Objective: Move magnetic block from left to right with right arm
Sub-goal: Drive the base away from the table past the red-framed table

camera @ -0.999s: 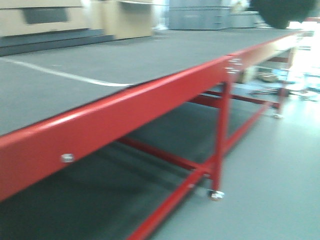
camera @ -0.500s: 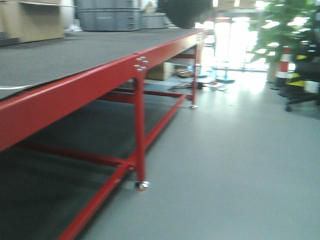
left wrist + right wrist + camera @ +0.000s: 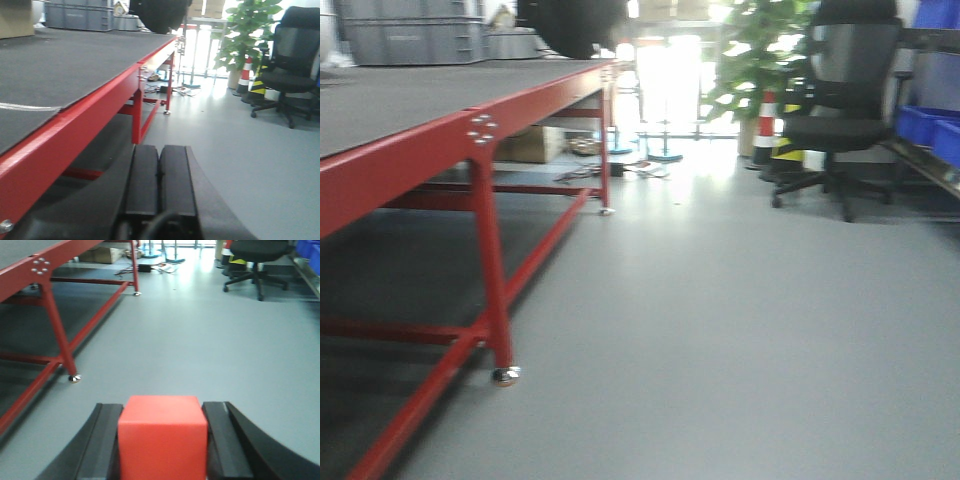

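The magnetic block (image 3: 163, 437), a plain bright-red cube, fills the bottom centre of the right wrist view. My right gripper (image 3: 163, 407) is shut on it, one black finger against each side, and it hangs over the grey floor away from the table. In the left wrist view my left gripper (image 3: 159, 150) is shut with its two black fingers pressed together and nothing between them, beside the red table edge (image 3: 75, 125). Neither gripper nor the block shows in the front view.
A long red-framed table (image 3: 410, 160) with a dark top runs along the left, its leg (image 3: 492, 270) ending in a caster. A black office chair (image 3: 840, 110), a potted plant (image 3: 760, 50) and a striped cone (image 3: 766, 125) stand far right. Grey crates (image 3: 410, 35) sit at the back.
The front view has swung to the right: the table has slid towards the left edge, and the chair, plant and open floor have come into view.
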Action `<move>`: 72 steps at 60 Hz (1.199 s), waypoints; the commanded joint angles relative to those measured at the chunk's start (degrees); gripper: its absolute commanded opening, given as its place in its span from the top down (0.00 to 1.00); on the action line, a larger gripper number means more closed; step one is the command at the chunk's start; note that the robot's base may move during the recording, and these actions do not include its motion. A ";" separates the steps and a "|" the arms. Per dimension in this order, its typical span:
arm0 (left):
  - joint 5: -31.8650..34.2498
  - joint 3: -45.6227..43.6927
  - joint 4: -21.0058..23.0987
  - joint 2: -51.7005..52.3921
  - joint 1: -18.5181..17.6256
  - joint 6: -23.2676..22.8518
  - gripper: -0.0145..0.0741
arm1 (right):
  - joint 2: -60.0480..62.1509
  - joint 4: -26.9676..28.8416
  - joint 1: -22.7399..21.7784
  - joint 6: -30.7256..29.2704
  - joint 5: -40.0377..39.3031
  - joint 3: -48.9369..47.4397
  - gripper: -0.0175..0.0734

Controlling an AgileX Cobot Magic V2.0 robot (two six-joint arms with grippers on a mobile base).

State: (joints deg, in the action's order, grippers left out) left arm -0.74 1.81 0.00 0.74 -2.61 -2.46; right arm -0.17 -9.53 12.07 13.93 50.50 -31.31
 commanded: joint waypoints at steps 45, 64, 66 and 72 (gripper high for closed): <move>5.09 0.52 0.00 0.87 -0.05 -0.25 0.97 | -0.93 -1.03 -0.28 -0.48 -4.89 -1.61 0.63; 5.09 0.52 0.00 0.87 -0.05 -0.25 0.97 | -0.93 -1.03 -0.28 -0.48 -4.89 -1.61 0.63; 5.09 0.52 0.00 0.87 -0.05 -0.25 0.97 | -0.93 -1.03 -0.28 -0.48 -4.89 -1.61 0.63; 5.09 0.52 0.00 0.87 -0.05 -0.25 0.97 | -0.93 -1.03 -0.28 -0.48 -4.89 -1.61 0.63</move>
State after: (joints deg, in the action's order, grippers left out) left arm -0.74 1.81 0.00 0.74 -2.61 -2.46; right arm 0.00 -9.53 12.07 13.93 50.59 -31.31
